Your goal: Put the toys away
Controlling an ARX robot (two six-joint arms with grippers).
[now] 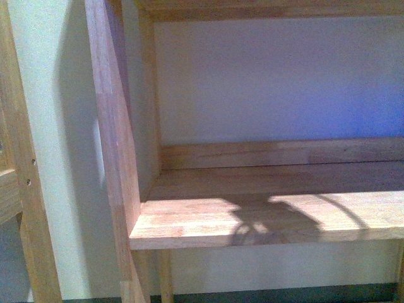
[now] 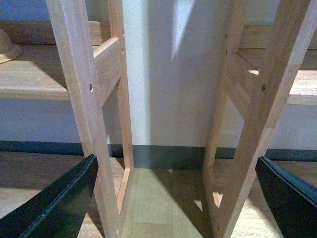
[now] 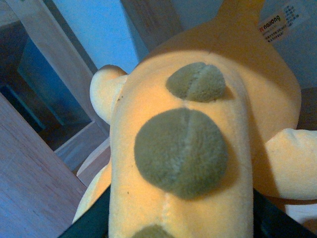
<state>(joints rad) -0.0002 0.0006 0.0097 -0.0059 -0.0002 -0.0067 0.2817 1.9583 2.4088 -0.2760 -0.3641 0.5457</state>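
The orange-yellow plush animal (image 3: 198,129) fills the right wrist view, with olive-green round spots down its body, pale stubby limbs and a white tag (image 3: 280,22) at its far end. My right gripper (image 3: 181,230) is shut on the plush animal; its dark fingers (image 3: 91,223) show on either side of the body. My left gripper (image 2: 176,198) is open and empty, its black fingers (image 2: 54,203) spread wide low above a wooden floor, facing shelf legs. Neither gripper nor the toy shows in the front view.
A wooden shelf board (image 1: 265,214) with a back rail and an upright side post (image 1: 113,139) stands in front of a pale wall. Two wooden shelf frames (image 2: 94,99) stand close ahead of the left gripper, a narrow gap between them. A pale object (image 2: 7,47) sits on a shelf.
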